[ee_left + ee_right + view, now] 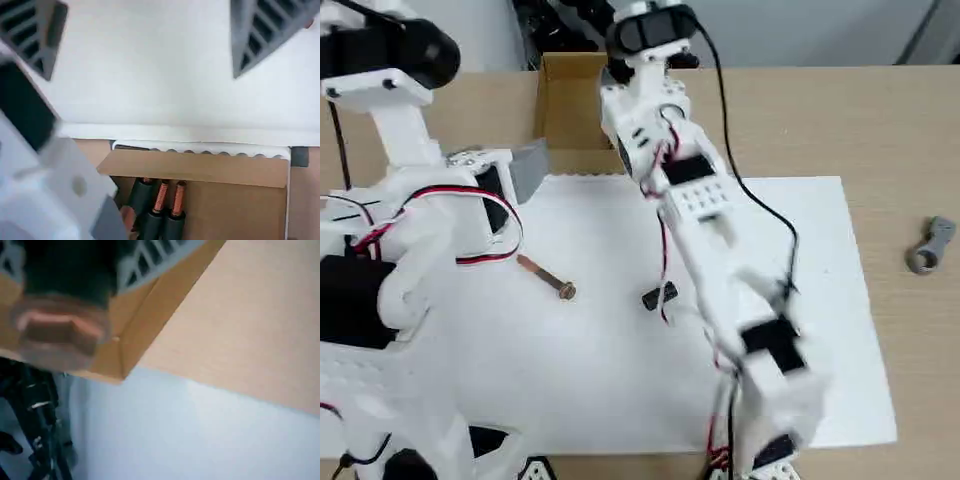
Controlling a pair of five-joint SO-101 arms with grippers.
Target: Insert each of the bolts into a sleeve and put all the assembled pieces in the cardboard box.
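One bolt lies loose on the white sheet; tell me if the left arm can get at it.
Probably yes. The bolt lies bare on the white sheet close to the open, empty left gripper, and the right arm is off at the cardboard box.

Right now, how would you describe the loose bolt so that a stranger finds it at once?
A white sheet covers the middle of the wooden table. Two small parts lie on it; the bolt is the one nearer the left arm. It is long, thin and coppery, whereas the sleeve beside it is short and black.
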